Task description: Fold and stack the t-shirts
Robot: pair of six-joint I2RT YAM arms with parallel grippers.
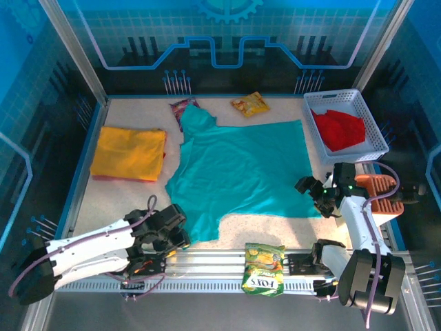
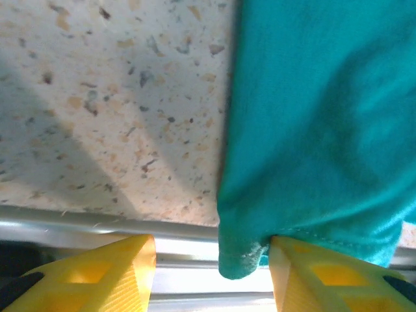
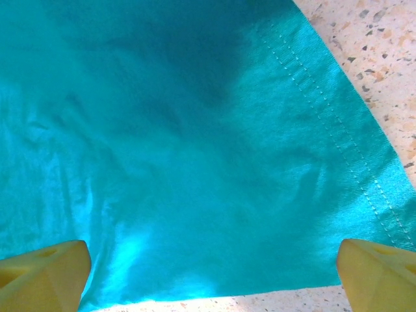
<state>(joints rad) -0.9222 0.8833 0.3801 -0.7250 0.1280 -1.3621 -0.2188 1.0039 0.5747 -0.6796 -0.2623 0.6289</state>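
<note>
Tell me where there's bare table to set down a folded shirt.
Best is the near-left table, between the yellow shirt, the teal shirt and the left arm. A thin strip runs along the teal hem by the front rail. The right side is crowded: basket, right arm.

bench (image 1: 117, 200): teal shirt (image 1: 241, 165) spread centre, folded yellow shirt (image 1: 129, 153) left, white basket (image 1: 331, 95) right, red packet (image 1: 180, 107), yellow packet (image 1: 249, 104) far edge.
</note>
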